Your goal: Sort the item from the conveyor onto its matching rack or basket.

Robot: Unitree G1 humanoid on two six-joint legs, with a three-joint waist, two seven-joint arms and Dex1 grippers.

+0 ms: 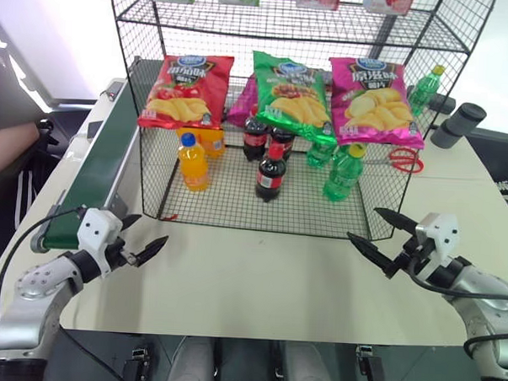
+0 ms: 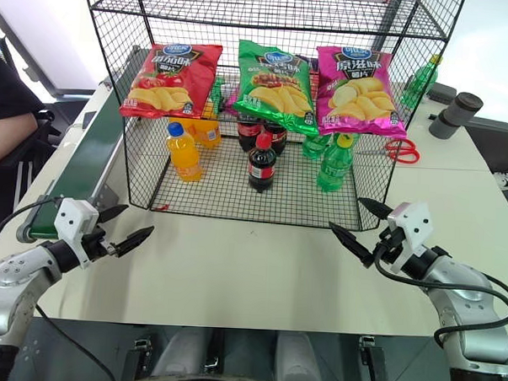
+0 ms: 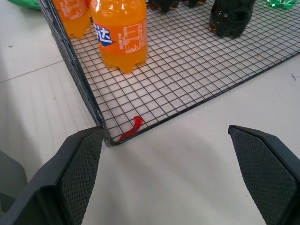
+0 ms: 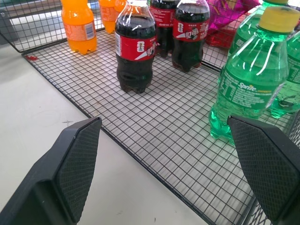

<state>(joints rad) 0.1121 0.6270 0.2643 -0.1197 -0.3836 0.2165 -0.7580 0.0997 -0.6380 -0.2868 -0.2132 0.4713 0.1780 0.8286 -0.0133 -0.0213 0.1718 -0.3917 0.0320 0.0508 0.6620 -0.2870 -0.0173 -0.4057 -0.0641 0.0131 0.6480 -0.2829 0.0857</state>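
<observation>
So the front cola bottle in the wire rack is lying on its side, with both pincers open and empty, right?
Not quite. The front cola bottle stands upright on the wire rack, as the right wrist view shows. The left pincer and right pincer are indeed open and empty.

Four cameras: two on the head, one on each wrist.

The head pair looks forward and down from above onto the pale table point(image 1: 259, 275) and the tall black wire-grid rack point(image 1: 279, 204). Each wrist camera sits low and close, looking along its own fingers into the rack's lower tier: the left one sees the orange plastic soda bottle point(image 3: 119, 35), the right one the small dark cola bottle with red label point(image 4: 135, 47), and both bottles appear also in the head views.
</observation>
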